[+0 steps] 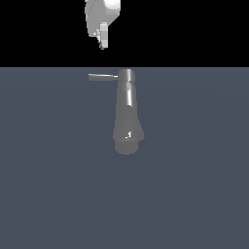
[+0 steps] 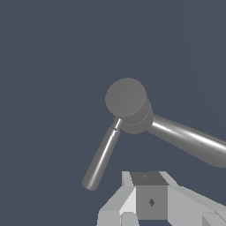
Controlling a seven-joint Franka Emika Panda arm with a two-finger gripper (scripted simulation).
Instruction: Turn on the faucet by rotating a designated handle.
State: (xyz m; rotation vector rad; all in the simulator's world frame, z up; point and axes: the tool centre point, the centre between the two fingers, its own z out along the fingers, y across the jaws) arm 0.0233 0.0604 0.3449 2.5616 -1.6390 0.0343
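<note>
I have the claw (image 1: 103, 44) hanging above the handle (image 1: 102, 76), well apart from it and gripping nothing; whether its fingers are spread or closed I cannot tell from either view. The faucet (image 1: 127, 114) stands on the grey counter (image 1: 48, 185), its handle jutting sideways from the narrow cap toward the exterior view's left. I judge the claw sits over the rod's free end because pushing there gives the most leverage for turning it.
</note>
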